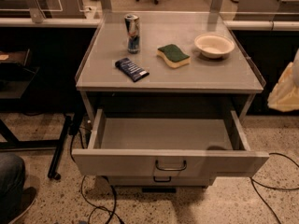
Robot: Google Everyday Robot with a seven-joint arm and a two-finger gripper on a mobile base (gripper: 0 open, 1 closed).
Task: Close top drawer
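The top drawer [170, 163] of the grey cabinet stands pulled far out toward me. Its inside [166, 133] is bare. Its flat front carries a small dark wire handle [170, 166] at the centre. My gripper [286, 91] shows as a pale yellowish shape at the right edge of the camera view, beside the cabinet's right side, above and to the right of the drawer's front corner. It touches neither the drawer nor the handle. Part of it is cut off by the edge of the view.
On the cabinet top [215, 73] stand a drink can [133, 33], a dark snack packet [131, 69], a green and yellow sponge [173, 55] and a white bowl [214, 45]. A lower drawer handle [162, 179] shows beneath. Cables [100, 202] lie on the floor; a person's leg [11, 183] is at the lower left.
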